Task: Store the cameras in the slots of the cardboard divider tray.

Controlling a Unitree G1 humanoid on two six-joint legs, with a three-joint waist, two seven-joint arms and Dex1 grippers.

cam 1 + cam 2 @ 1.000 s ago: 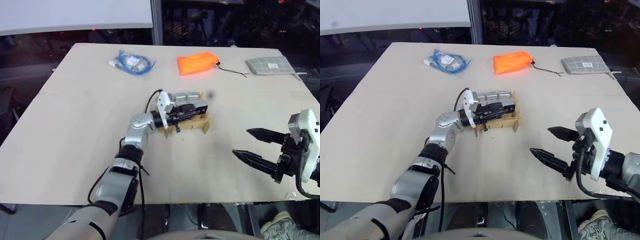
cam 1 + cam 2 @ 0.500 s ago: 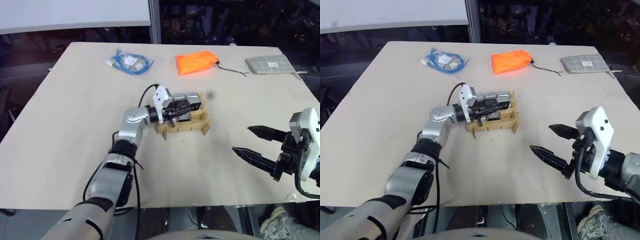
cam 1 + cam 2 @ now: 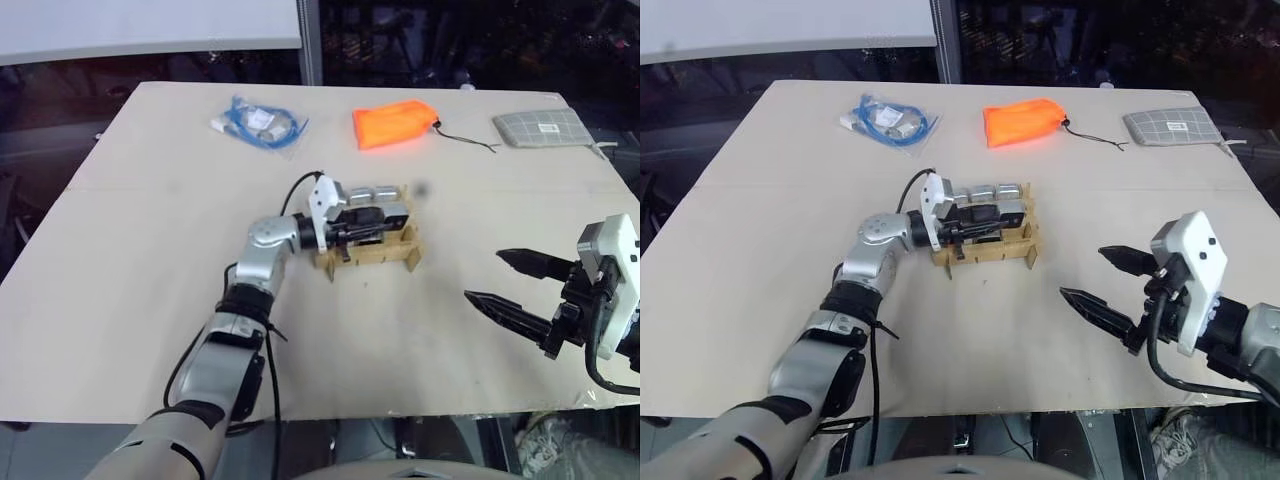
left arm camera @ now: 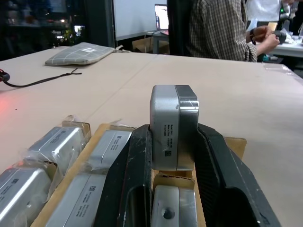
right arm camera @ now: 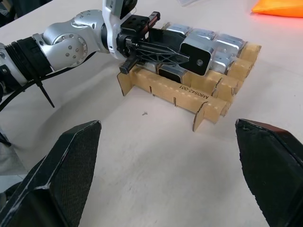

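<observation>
**Left gripper holds a camera over the divider tray**

The left gripper [image 4: 173, 156] reaches level across the cardboard divider tray [image 5: 176, 91], its jaws closed on one camera [image 4: 173, 132] that stands upright between them, just above the tray's near row. Other cameras [image 5: 201, 35] already sit in the slots of the far rows, some wrapped in clear film. The tray rests near the middle of the pale surface [image 3: 150, 250]. The right gripper [image 3: 512, 285] hangs well apart to the right, jaws spread wide and holding nothing. An orange pouch [image 3: 394, 125], a bagged blue cable [image 3: 262, 125] and a grey checked pouch [image 3: 542, 128] lie along the far edge.
</observation>
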